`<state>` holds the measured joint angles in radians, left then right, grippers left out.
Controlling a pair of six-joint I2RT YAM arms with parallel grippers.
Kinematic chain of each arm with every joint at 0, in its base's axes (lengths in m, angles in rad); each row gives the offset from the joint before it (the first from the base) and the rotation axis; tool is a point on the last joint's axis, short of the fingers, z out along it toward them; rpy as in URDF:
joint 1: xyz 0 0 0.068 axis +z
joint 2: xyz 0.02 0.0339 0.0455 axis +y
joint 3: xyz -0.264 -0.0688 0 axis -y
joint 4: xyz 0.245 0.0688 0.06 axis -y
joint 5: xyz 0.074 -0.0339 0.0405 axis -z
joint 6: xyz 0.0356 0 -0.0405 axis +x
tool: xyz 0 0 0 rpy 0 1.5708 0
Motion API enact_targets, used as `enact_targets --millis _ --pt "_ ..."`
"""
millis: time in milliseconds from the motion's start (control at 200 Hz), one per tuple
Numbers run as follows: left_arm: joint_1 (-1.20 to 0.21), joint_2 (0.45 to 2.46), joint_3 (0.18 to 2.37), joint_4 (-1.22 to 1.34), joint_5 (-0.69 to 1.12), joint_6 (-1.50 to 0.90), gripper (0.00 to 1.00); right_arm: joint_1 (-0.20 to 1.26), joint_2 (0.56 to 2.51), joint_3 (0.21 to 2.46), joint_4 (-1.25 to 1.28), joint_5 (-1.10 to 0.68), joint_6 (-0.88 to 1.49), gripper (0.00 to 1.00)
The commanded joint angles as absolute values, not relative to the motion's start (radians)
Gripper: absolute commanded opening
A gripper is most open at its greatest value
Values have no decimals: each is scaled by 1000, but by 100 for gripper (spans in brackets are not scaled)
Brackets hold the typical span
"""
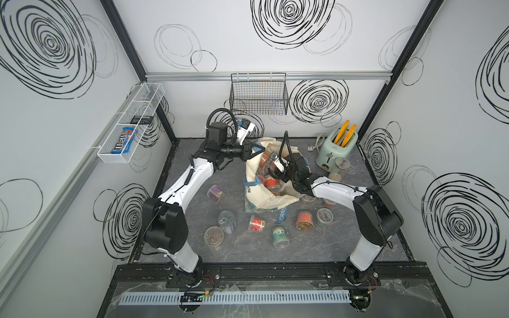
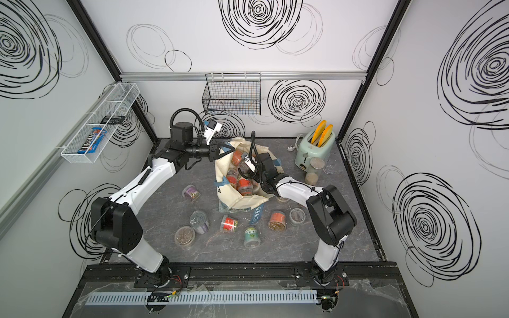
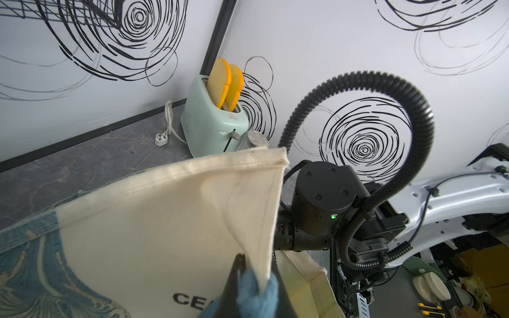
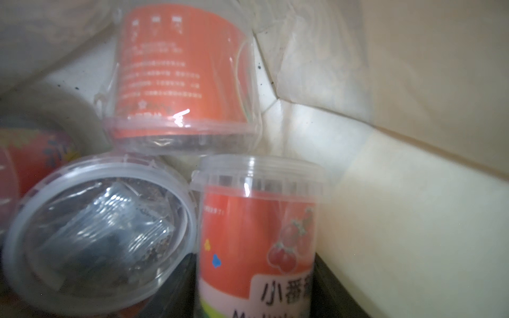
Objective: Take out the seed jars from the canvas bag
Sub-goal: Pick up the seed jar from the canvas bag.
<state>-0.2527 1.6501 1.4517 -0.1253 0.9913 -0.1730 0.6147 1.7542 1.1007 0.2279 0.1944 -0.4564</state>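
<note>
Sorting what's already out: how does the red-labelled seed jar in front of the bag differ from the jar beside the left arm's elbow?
The red-labelled seed jar lies on its side; the jar by the elbow stands upright. The red-labelled one shows its label; the upright one shows brownish contents through its clear lid. Both are small clear round jars, already outside the canvas bag.

In the far corner on my right stands a mint toaster (image 1: pixel 334 154) with two yellow slices (image 1: pixel 347 132) poking up, its plug (image 1: pixel 311 148) loose on the grey table (image 1: pixel 192 247). A tall canister (image 1: pixel 340 168) stands just beside it. A white wire basket (image 1: pixel 110 159) hangs on my left wall (a sweets packet (image 1: pixel 124 140) lies inside). A black wire basket (image 1: pixel 259 95) hangs on the back wall.
</note>
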Motion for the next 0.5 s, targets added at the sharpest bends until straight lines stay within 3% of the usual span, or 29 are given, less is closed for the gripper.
enact_targets --millis 0,495 --pt "-241 1577 1503 -18 1084 -185 0 619 1751 1086 252 213 -447 53" --pt "-202 1613 1500 -36 878 -218 0 684 1543 958 304 191 -378 54"
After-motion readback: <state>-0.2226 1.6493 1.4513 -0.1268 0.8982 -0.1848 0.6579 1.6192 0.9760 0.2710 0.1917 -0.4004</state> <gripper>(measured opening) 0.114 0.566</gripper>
